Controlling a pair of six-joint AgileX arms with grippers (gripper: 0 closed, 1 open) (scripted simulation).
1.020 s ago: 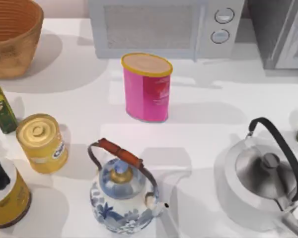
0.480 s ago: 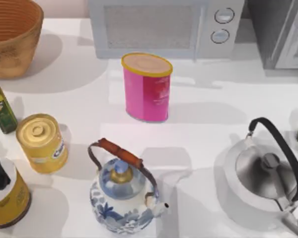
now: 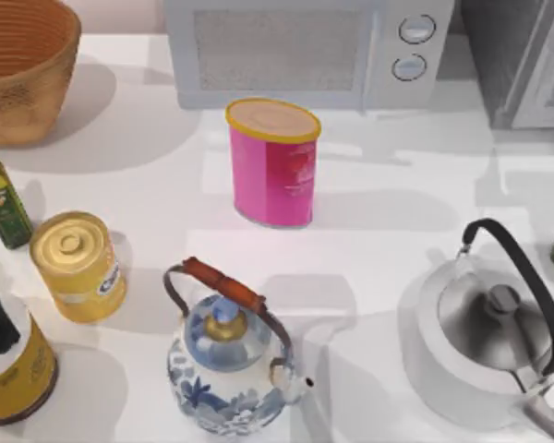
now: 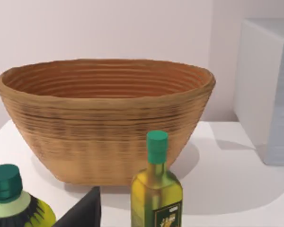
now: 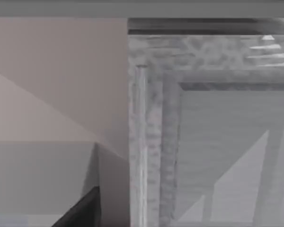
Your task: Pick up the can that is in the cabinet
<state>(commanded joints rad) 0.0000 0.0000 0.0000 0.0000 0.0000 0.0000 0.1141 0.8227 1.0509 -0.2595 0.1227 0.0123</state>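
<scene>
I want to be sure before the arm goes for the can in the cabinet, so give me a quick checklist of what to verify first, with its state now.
1. Cabinet located: ok, at the table's far right corner, beside the microwave.
2. Cabinet door open: cannot tell.
3. Can inside visible: not ok; the right wrist view faces the cabinet front, no can seen.
4. Right claw state: cannot tell.
5. Path near the cabinet: not ok, the steel kettle stands on the right side in front of it.
6. Pink can on the table is not the target: ok.
</scene>
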